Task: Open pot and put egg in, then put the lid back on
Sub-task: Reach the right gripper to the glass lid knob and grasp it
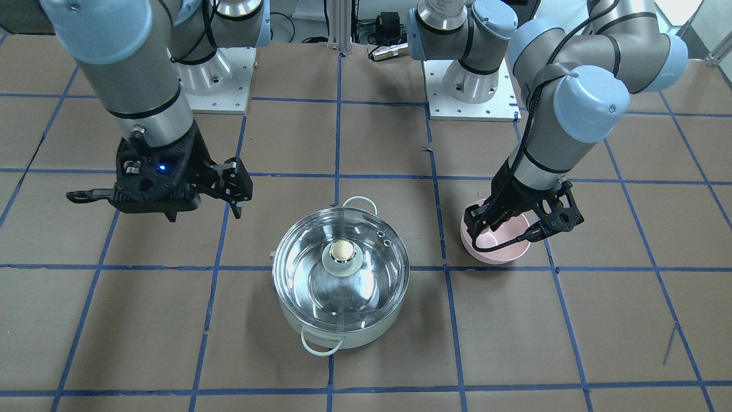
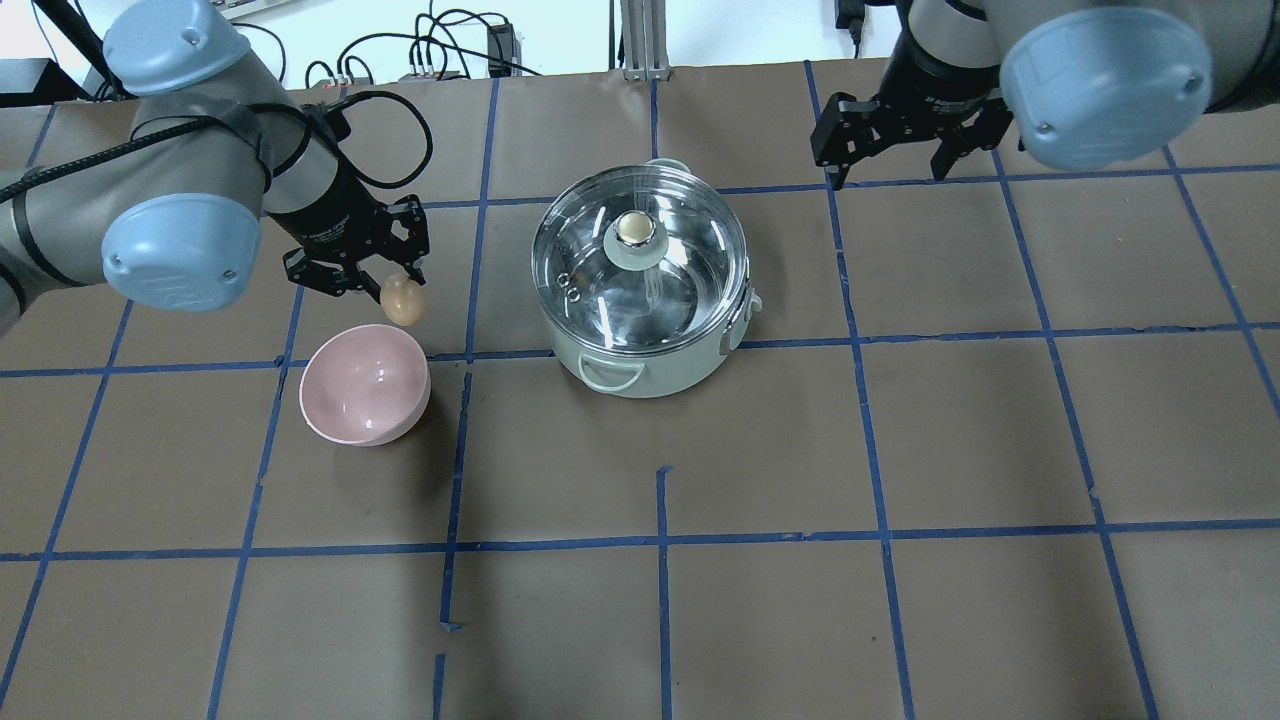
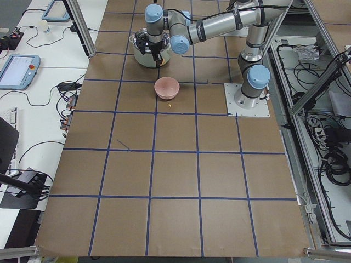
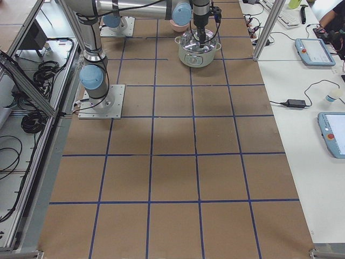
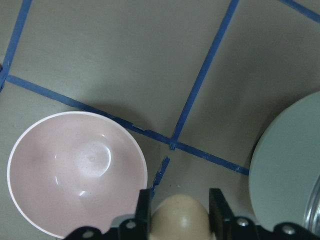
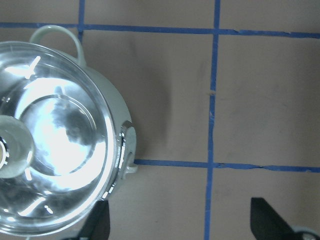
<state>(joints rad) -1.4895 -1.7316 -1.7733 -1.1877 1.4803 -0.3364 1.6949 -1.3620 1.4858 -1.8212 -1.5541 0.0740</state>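
- The left pincer is closed on the egg and holds it clear of the tabletop, between the pink bowl and the pot, nearer the bowl.
- The right pincer is spread wide and holds nothing. It hovers beside the pot on the side away from the egg.
- The lid sits closed on the pot, so we judge the main risk to be order: if the egg travels over before the lid comes off, it meets glass.
- The egg is smooth and gripped only at two sides. Too light a squeeze could let it slip out, and too hard a squeeze could crack it.
- The knob is small and rounded. An off-centre grasp by the right pincer could tilt the lid or drag the pot along.
- With both arms working over one pot, we see a risk of them crowding each other if the lid is not carried well aside.
- Releasing the egg from high above the steel floor could break it.
- The egg seems to hang below the fingers with its long axis roughly upright, held across its narrow girth. The overhead view shows it almost round, so we hold this loosely.
- We cannot tell which end points down.
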